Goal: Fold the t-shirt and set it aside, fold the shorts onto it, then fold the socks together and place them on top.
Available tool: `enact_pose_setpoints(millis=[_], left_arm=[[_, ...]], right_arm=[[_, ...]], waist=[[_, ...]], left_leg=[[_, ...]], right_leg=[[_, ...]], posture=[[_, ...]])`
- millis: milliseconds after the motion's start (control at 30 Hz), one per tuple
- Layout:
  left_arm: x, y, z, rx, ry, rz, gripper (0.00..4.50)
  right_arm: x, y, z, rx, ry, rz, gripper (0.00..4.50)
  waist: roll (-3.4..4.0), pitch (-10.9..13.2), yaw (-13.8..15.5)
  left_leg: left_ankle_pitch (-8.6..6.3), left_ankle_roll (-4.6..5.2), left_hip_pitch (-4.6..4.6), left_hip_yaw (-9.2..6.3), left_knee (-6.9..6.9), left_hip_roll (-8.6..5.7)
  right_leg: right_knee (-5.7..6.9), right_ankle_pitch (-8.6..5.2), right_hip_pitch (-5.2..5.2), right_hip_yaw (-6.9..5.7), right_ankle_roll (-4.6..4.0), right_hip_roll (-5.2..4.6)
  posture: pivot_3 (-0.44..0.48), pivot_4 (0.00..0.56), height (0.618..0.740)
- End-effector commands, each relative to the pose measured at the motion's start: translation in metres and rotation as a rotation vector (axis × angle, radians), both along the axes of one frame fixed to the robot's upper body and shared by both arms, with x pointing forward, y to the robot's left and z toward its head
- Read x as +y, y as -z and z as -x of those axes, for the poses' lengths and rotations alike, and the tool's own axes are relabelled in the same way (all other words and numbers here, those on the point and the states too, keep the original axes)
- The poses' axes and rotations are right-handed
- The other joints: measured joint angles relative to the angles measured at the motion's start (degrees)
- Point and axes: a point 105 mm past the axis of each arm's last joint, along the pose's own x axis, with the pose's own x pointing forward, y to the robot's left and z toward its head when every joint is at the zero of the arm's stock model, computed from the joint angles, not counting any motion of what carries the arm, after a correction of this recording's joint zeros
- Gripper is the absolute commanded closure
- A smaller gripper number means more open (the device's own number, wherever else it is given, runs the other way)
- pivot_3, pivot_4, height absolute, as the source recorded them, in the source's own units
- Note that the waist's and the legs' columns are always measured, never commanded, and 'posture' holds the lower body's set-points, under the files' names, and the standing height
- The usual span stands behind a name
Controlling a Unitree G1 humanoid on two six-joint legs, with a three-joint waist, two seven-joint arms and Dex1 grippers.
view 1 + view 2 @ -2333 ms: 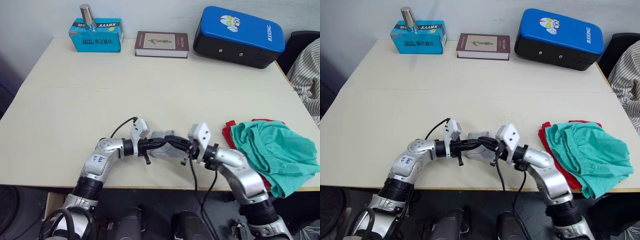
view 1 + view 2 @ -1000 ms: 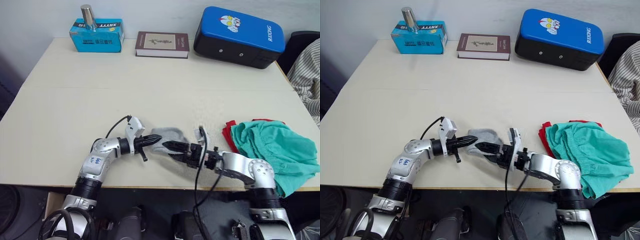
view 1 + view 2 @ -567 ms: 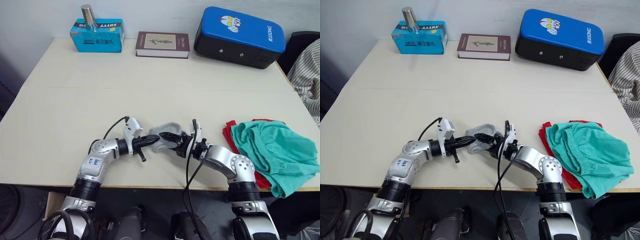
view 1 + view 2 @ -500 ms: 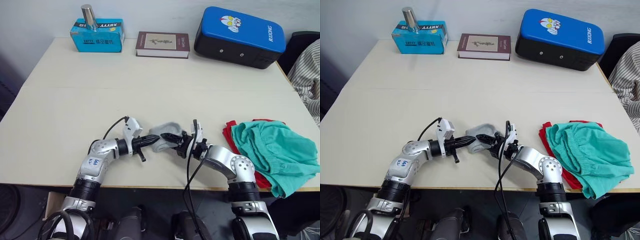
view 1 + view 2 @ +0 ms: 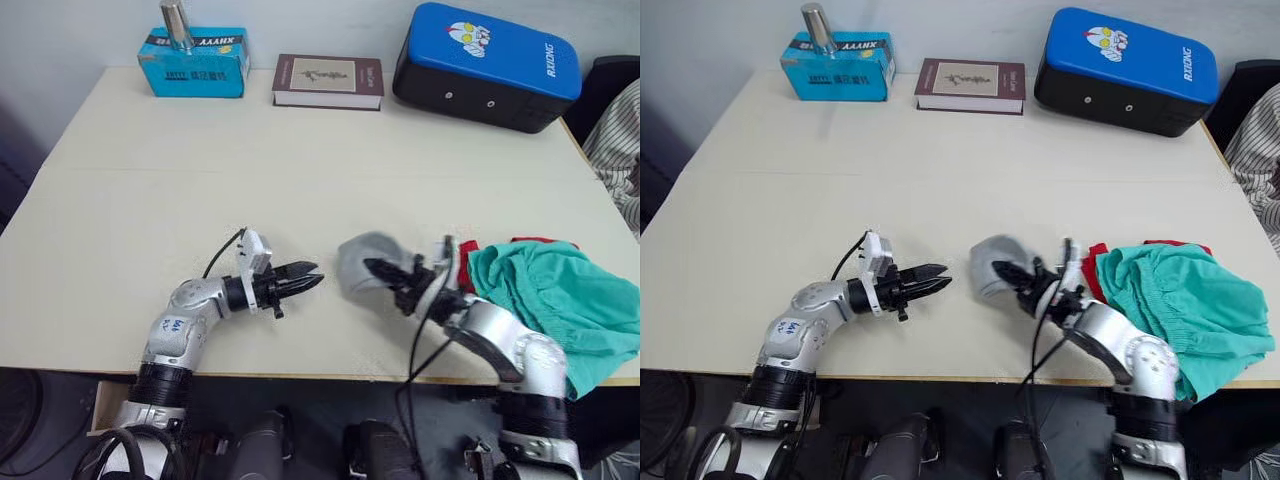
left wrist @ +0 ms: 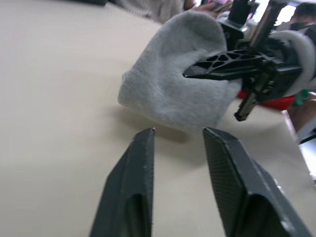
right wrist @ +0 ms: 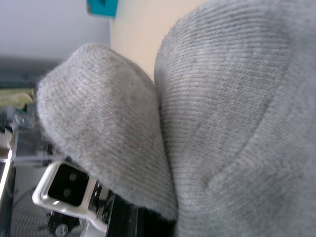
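The grey socks (image 5: 357, 263) hang bunched just above the table near its front edge, and my right gripper (image 5: 373, 267) is shut on them. In the right wrist view the socks (image 7: 207, 108) press close against the camera. My left gripper (image 5: 312, 277) is moving just above the table a short way to the left of the socks, open and empty, its fingers (image 6: 140, 163) pointing at the socks (image 6: 173, 84). The teal shorts (image 5: 560, 305) lie crumpled at the right on the red t-shirt (image 5: 462, 262), of which an edge shows.
Along the table's (image 5: 300, 170) far edge stand a blue box (image 5: 195, 58) with a metal cylinder (image 5: 176, 20) on it, a dark book (image 5: 328, 82) and a blue-and-black case (image 5: 487, 65). Striped cloth (image 5: 620, 140) hangs past the right edge.
My left gripper has let go of the socks and now stands open. The right gripper has carried the socks to the right, toward the shorts.
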Motion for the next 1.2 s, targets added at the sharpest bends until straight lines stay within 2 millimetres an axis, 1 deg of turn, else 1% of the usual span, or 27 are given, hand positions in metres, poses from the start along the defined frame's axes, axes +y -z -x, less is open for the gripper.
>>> enact_pose_setpoints(millis=[33, 100, 133, 200, 233, 267, 300, 367, 400, 433, 467, 567, 600, 667, 733, 800, 867, 933, 967, 1033, 1100, 1167, 1200], left_arm=[[-0.011, -0.035, 0.022, -0.125, 0.139, 0.098, 1.69], [-0.015, -0.04, 0.027, -0.144, 0.181, 0.109, 1.06], [-0.017, -0.04, 0.028, -0.146, 0.192, 0.105, 0.74], [-0.021, -0.042, 0.031, -0.165, 0.236, 0.105, 0.12], [-0.023, -0.042, 0.033, -0.174, 0.258, 0.102, 0.0], [-0.024, -0.042, 0.034, -0.175, 0.273, 0.103, 0.0], [-0.025, -0.042, 0.035, -0.172, 0.28, 0.105, 0.0], [-0.026, -0.04, 0.036, -0.16, 0.289, 0.1, 0.0], [-0.026, -0.038, 0.036, -0.164, 0.294, 0.088, 0.0], [-0.026, -0.037, 0.036, -0.168, 0.296, 0.077, 0.0], [-0.026, -0.038, 0.034, -0.176, 0.293, 0.069, 0.0], [-0.024, -0.041, 0.03, -0.186, 0.285, 0.063, 0.0], [-0.023, -0.042, 0.029, -0.188, 0.285, 0.055, 0.0], [-0.021, -0.043, 0.028, -0.191, 0.281, 0.046, 0.0], [-0.02, -0.043, 0.027, -0.191, 0.278, 0.042, 0.0], [-0.02, -0.042, 0.027, -0.189, 0.275, 0.039, 0.0], [-0.019, -0.041, 0.027, -0.189, 0.269, 0.033, 0.0], [-0.015, -0.037, 0.024, -0.199, 0.248, -0.005, 0.0], [-0.012, -0.037, 0.022, -0.202, 0.234, -0.016, 0.0], [-0.006, -0.037, 0.019, -0.202, 0.212, -0.026, 0.0], [0.007, -0.033, 0.016, -0.187, 0.188, -0.048, 0.0], [0.018, -0.028, 0.016, -0.166, 0.176, -0.071, 0.0], [0.021, -0.025, 0.017, -0.155, 0.175, -0.083, 0.0]], right_arm=[[-0.041, -0.044, 0.02, -0.153, 0.225, -0.075, 4.43], [-0.071, -0.066, 0.032, -0.246, 0.393, -0.132, 4.43], [-0.08, -0.072, 0.037, -0.265, 0.454, -0.162, 4.43], [-0.105, -0.073, 0.046, -0.262, 0.606, -0.222, 4.43], [-0.115, -0.071, 0.05, -0.251, 0.669, -0.243, 4.43], [-0.127, -0.066, 0.055, -0.238, 0.749, -0.264, 4.43], [-0.141, -0.056, 0.06, -0.212, 0.839, -0.282, 4.43], [-0.158, -0.041, 0.067, -0.179, 0.964, -0.3, 4.43], [-0.168, -0.029, 0.07, -0.14, 1.027, -0.342, 4.43], [-0.174, -0.019, 0.072, -0.11, 1.063, -0.36, 4.43], [-0.179, -0.001, 0.071, -0.06, 1.086, -0.352, 4.43], [-0.183, 0.028, 0.068, 0.007, 1.109, -0.305, 4.43], [-0.182, 0.039, 0.062, 0.021, 1.085, -0.296, 4.43], [-0.18, 0.054, 0.054, 0.051, 1.051, -0.286, 4.43], [-0.176, 0.054, 0.05, 0.034, 1.012, -0.302, 4.43], [-0.171, 0.05, 0.047, 0.014, 0.971, -0.287, 3.7], [-0.171, 0.042, 0.049, -0.012, 0.982, -0.238, 3.08], [-0.168, 0.025, 0.053, -0.04, 0.965, -0.23, 2.37], [-0.167, 0.019, 0.057, -0.04, 0.947, -0.2, 2.07], [-0.167, 0.015, 0.063, -0.019, 0.927, -0.149, 1.36], [-0.171, 0.019, 0.079, 0.039, 0.868, 0.0, 0.68], [-0.177, 0.019, 0.096, 0.095, 0.817, 0.08, 0.01], [-0.179, 0.016, 0.104, 0.09, 0.781, 0.119, 0.01]], waist=[[0.0, 0.0, -0.01], [0.01, 0.01, 0.02], [0.02, 0.01, -0.05], [0.02, 0.01, -0.1], [0.02, 0.01, -0.02], [0.02, 0.01, -0.01], [0.02, 0.01, 0.0], [0.04, 0.02, 0.0], [0.07, 0.04, -0.02], [0.07, 0.03, -0.02], [0.07, 0.03, -0.06], [0.13, 0.03, -0.17], [0.23, 0.02, -0.23], [0.25, 0.01, -0.26], [0.25, 0.01, -0.25], [0.25, 0.01, -0.2], [0.26, 0.01, -0.24], [0.3, 0.03, -0.19], [0.34, 0.04, -0.18], [0.4, 0.03, -0.07], [0.41, 0.03, -0.03], [0.41, 0.03, 0.14], [0.41, 0.03, 0.23]], left_leg=[[0.0, 0.0, 0.0, 0.0, -0.01, 0.01], [0.0, 0.01, 0.01, 0.0, 0.0, 0.01], [0.0, 0.03, 0.02, 0.01, 0.0, 0.01], [0.03, 0.11, 0.04, 0.06, 0.0, 0.0], [-0.03, 0.3, 0.05, 0.06, -0.01, 0.0], [-0.01, 0.36, 0.06, 0.04, -0.01, 0.0], [0.02, 0.38, 0.09, 0.05, -0.02, 0.0], [0.05, 0.37, 0.1, 0.05, -0.03, 0.0], [0.06, 0.36, 0.1, 0.07, -0.04, -0.03], [0.22, 0.1, 0.09, 0.08, -0.04, -0.04], [0.23, 0.08, 0.11, 0.07, -0.06, -0.04], [0.27, 0.02, 0.17, 0.09, -0.12, -0.03], [0.28, 0.02, 0.19, 0.11, -0.13, -0.03], [0.29, 0.01, 0.23, 0.17, -0.14, -0.02], [0.3, 0.01, 0.24, 0.16, -0.14, -0.01], [0.3, 0.01, 0.26, 0.15, -0.14, 0.0], [0.3, 0.01, 0.26, 0.15, -0.14, 0.0], [0.3, 0.01, 0.26, 0.15, -0.14, 0.0], [0.3, 0.01, 0.24, 0.15, -0.14, 0.0], [0.3, 0.01, 0.23, 0.15, -0.14, -0.02], [0.29, 0.02, 0.22, 0.12, -0.14, -0.02], [0.28, 0.03, 0.21, 0.1, -0.16, -0.05], [0.28, 0.04, 0.21, 0.05, -0.17, -0.05]], right_leg=[[-0.01, 0.0, 0.0, -0.01, 0.0, 0.02], [-0.02, 0.0, 0.01, 0.0, 0.01, 0.04], [-0.03, 0.01, 0.01, 0.01, 0.02, 0.05], [-0.05, 0.01, 0.02, 0.03, 0.03, 0.05], [-0.07, 0.01, 0.03, 0.04, 0.03, 0.05], [-0.07, 0.01, 0.05, 0.05, 0.03, 0.06], [-0.07, 0.01, 0.06, 0.08, 0.03, 0.06], [-0.1, 0.01, 0.08, 0.15, 0.03, 0.06], [-0.1, 0.01, 0.07, 0.2, 0.03, 0.06], [-0.1, 0.01, 0.06, 0.23, 0.02, 0.06], [-0.11, 0.01, 0.07, 0.24, 0.02, 0.06], [-0.1, -0.01, 0.07, 0.26, -0.02, 0.07], [-0.09, -0.02, 0.07, 0.27, -0.03, 0.07], [-0.08, -0.03, 0.07, 0.3, -0.05, 0.08], [-0.07, -0.03, 0.08, 0.3, -0.05, 0.09], [-0.07, -0.03, 0.12, 0.31, -0.05, 0.08], [-0.06, -0.03, 0.1, 0.31, -0.05, 0.08], [-0.05, -0.03, 0.09, 0.32, -0.05, 0.08], [-0.04, -0.03, 0.08, 0.32, -0.05, 0.08], [-0.04, -0.03, 0.06, 0.34, -0.05, 0.07], [-0.05, -0.03, 0.08, 0.33, -0.05, 0.07], [-0.06, -0.03, 0.09, 0.33, -0.05, 0.06], [-0.07, -0.03, 0.11, 0.33, -0.05, 0.07]], posture=[[0.0, 0.15, 0.74], [0.0, 0.15, 0.74], [0.0, 0.15, 0.74], [0.0, 0.15, 0.74], [0.0, 0.15, 0.74], [0.0, 0.15, 0.74], [0.0, 0.15, 0.74], [0.0, 0.15, 0.74], [0.0, 0.15, 0.74], [0.0, 0.15, 0.74], [0.0, 0.15, 0.74], [0.0, 0.15, 0.74], [0.0, 0.15, 0.74], [0.0, 0.15, 0.74], [0.0, 0.15, 0.74], [0.0, 0.15, 0.74], [0.0, 0.15, 0.74], [0.0, 0.15, 0.74], [0.0, 0.15, 0.74], [0.0, 0.15, 0.74], [0.0, 0.15, 0.74], [0.0, 0.15, 0.74], [0.0, 0.15, 0.74]])
